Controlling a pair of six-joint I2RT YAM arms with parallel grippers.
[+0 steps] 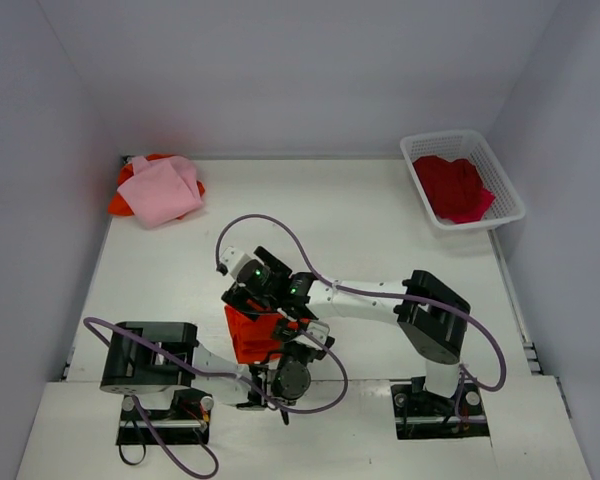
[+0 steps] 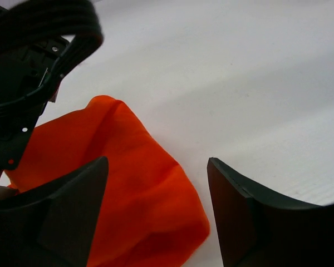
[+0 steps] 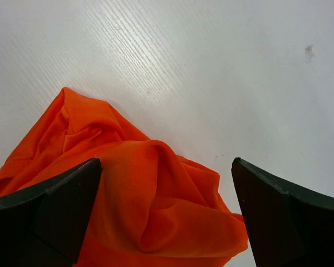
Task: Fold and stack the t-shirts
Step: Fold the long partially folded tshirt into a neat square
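Orange t-shirt (image 1: 248, 338) lies bunched on the white worktop (image 1: 380, 230) near the front edge in the top view. The wrists of the 2 arms meet above it and hide the fingers of both pincers here. At the far left corner a pink t-shirt (image 1: 165, 190) rests on another orange cloth (image 1: 120, 200), which shows along its left side. At the far right corner a crimson t-shirt (image 1: 455, 188) sits crumpled inside a white lattice basket (image 1: 465, 138). Purple cables (image 1: 280, 225) loop from the arms across the worktop.

From the left wrist, the left pincer (image 2: 157, 167) stands open, its 2 dark fingers (image 2: 72, 217) well apart and clamping nothing. The orange t-shirt (image 2: 145, 206) lies loose on the worktop (image 2: 239, 83) beneath the finger on the left of the picture and spreads partway into the gap. The black body of the right arm (image 2: 22, 72) fills the upper left corner, right beside the cloth.

From the right wrist, the right pincer (image 3: 166, 164) gapes wide with nothing in its grip. The orange t-shirt (image 3: 156, 211) is heaped in soft folds between and below its fingers (image 3: 61, 211), closer to the finger on the left of the picture. A small dark speck (image 3: 310, 53) marks the worktop (image 3: 211, 67) at the upper right.
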